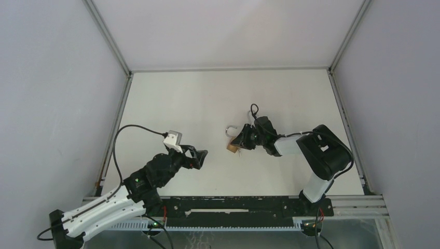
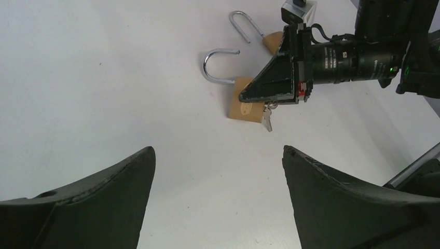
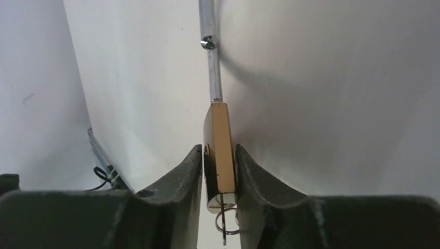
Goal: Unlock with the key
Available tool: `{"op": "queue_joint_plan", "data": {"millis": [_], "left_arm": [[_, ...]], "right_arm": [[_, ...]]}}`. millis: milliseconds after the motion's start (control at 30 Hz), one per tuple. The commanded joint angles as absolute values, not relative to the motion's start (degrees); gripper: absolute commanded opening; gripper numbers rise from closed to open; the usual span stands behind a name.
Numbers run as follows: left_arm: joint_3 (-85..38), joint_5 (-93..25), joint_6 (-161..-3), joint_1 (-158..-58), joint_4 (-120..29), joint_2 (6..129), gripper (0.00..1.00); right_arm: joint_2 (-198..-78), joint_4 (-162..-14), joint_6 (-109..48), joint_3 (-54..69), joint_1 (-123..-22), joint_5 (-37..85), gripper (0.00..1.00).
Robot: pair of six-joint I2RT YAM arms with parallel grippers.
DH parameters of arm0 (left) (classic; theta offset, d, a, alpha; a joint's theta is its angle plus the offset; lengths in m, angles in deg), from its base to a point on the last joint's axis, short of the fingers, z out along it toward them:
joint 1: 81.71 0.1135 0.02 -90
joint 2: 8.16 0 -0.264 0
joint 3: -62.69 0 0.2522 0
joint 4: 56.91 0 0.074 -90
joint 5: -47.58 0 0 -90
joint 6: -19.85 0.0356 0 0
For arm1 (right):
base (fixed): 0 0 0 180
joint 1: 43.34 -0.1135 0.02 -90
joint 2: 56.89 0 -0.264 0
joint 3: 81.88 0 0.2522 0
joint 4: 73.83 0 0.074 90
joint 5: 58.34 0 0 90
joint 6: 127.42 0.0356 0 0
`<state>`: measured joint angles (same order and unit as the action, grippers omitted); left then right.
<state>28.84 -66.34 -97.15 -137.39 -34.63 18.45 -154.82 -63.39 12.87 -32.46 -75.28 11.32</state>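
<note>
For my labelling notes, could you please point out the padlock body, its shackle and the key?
padlock body (image 3: 220,150): right wrist view, brass edge.
shackle (image 3: 213,72): right wrist view, straight leg.
key (image 2: 266,120): left wrist view, exposed silvery end.

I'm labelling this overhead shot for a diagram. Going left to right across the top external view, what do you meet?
left arm's base → left gripper → padlock → right arm's elbow
</note>
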Motion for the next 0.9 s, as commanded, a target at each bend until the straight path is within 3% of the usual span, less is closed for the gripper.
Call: {"op": "queue_joint_plan", "data": {"millis": [0, 200, 433, 600, 867], "left_arm": [[30.47, -66.94, -97.63, -137.08, -36.00, 18.93, 0.95], [30.65, -66.92, -97.63, -137.03, -36.68, 19.69, 0.95], [31.08, -66.94, -97.45, -137.08, -36.90, 19.38, 0.94], [31.35, -67.05, -97.42, -137.08, -37.17, 19.73, 0.95], [31.37, -67.74, -97.30, -137.08, -37.32, 19.90, 0.94]], "right_arm": [[-155.35, -64.87, 9.41, -29.36, -74.48, 10.20, 0.38], [-157.14, -67.75, 7.01, -27.06, -74.18, 9.92, 0.47], [-157.19, -72.50, 4.91, -24.68, -74.10, 10.39, 0.65], [-155.17, -77.06, 2.69, -23.66, -73.73, 12.22, 0.89], [-150.61, -83.53, -0.85, -22.39, -72.32, 15.13, 0.99]]}}
